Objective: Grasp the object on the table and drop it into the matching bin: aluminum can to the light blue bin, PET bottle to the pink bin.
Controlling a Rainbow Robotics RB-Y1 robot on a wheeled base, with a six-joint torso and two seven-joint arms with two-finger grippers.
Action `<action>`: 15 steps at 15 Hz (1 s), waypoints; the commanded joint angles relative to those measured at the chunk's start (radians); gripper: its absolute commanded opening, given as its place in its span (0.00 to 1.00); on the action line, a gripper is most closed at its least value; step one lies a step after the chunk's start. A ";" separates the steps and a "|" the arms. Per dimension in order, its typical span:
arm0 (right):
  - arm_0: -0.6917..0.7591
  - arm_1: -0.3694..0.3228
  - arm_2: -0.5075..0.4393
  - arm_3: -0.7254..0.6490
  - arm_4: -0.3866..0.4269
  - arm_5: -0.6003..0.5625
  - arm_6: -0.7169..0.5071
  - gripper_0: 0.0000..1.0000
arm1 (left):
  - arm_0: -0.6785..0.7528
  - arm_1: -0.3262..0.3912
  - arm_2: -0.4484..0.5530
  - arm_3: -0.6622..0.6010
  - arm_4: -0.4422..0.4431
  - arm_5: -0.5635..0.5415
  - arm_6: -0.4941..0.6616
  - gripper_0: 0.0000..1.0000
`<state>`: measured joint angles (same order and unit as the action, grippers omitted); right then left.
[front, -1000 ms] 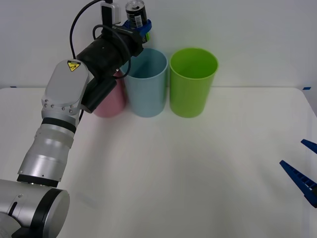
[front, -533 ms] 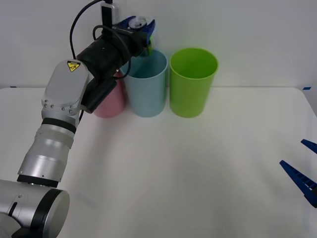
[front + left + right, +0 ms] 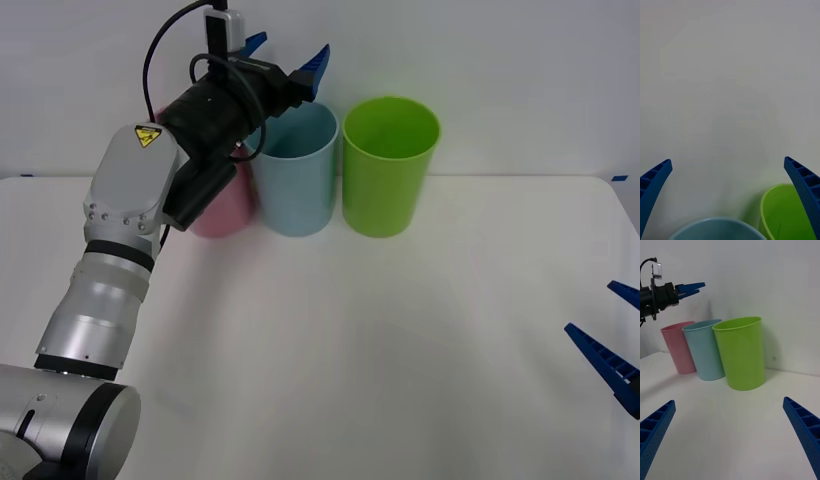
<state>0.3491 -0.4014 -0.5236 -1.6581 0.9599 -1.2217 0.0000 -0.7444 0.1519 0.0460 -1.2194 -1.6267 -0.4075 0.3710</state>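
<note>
Above the light blue bin (image 3: pixel 295 165), my left gripper (image 3: pixel 285 58) hangs with its two blue fingers spread wide and nothing between them. The left wrist view confirms this: both fingers stand at the far corners, with the light blue rim directly under the gap and the lime green bin (image 3: pixel 790 210) off to one side. I cannot locate the aluminum can on the table (image 3: pixel 380 340) or in any gripper. With my fingers spread over the light blue mouth, I judge it lies inside that bin, below what the cameras reach.

Risks noted. My left forearm passes low over the pink bin (image 3: pixel 222 205), just beside the light blue one. A careless retreat, dropping before pulling back, could clip either rim and tip a bin, spilling the can. The three bins stand packed side by side, so one knocked cup would likely disturb its neighbour. I also cannot verify the drop by sight, which leaves the result unconfirmed.

Pose. My left arm reaches forward from the shoulder, the forearm angled up and over the pink bin, the wrist roughly level and aimed at the back wall. My right gripper (image 3: pixel 610 345) waits well away from the light blue bin, low over the table's near right edge, fingers apart and holding nothing.
</note>
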 commanded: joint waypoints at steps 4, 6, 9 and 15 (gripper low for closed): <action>0.000 0.000 0.000 0.000 0.000 0.000 0.000 1.00 | 0.094 0.000 0.002 -0.097 0.064 -0.013 -0.014 1.00; 0.000 0.000 0.000 0.000 0.000 0.000 0.000 1.00 | 0.139 0.000 0.005 -0.141 0.088 -0.013 -0.017 1.00; 0.000 0.000 0.000 0.000 0.000 0.000 0.000 1.00 | 0.229 0.002 0.005 -0.239 0.120 -0.014 -0.023 1.00; 0.000 0.000 0.000 0.000 0.000 0.000 0.000 1.00 | 0.408 0.005 0.063 -0.416 0.171 -0.088 -0.030 1.00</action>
<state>0.3491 -0.4014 -0.5236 -1.6581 0.9599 -1.2217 0.0001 -0.3551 0.1554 0.0992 -1.6177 -1.4623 -0.4841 0.3415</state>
